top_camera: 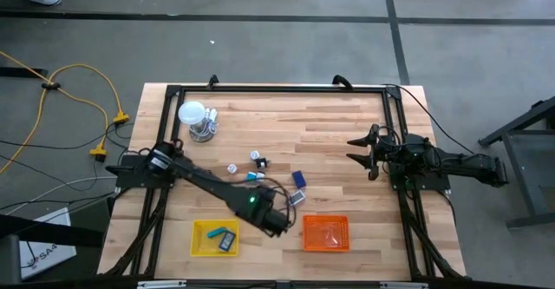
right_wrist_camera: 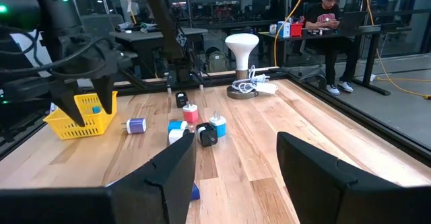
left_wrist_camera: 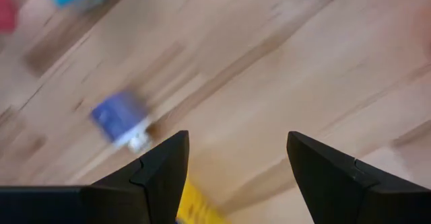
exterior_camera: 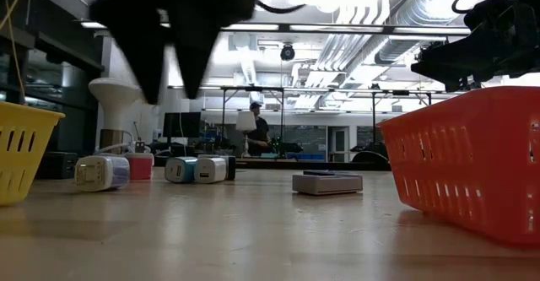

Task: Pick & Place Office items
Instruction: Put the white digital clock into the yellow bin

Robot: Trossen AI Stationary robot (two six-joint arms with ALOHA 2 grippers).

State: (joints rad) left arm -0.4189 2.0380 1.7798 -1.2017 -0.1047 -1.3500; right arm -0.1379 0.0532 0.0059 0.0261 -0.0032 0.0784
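On the left side of the wooden table (top_camera: pixel 347 133) stands a white bulb-shaped lamp on a round base, near the far edge. Close to the near edge sits the yellow tray (top_camera: pixel 199 245), and there are two small items (top_camera: pixel 222 237) inside it, a teal one and a blue one.

The left gripper (top_camera: pixel 279 222) reaches across the table from the left and hangs between the yellow tray and the orange tray (top_camera: pixel 326 233). Its two dark fingers (left_wrist_camera: pixel 165 167) are spread apart with nothing between them. Under it lies bare wood, with a blue block (left_wrist_camera: pixel 120 118) just beside.

In the middle of the table lie the other office items (top_camera: pixel 251 166), a loose bunch of small blue, white and black bits. A blue block (top_camera: pixel 298 179) lies a little apart from them, and a flat grey one (top_camera: pixel 296 198) lies nearer the left gripper.

The orange tray holds no small items that can be seen.

On the right side waits the right gripper (top_camera: pixel 362 149), well apart from the items. Its fingers (right_wrist_camera: pixel 172 173) are spread wide and hold nothing.

A person (right_wrist_camera: pixel 330 12) sits at a desk in the room beyond the table.
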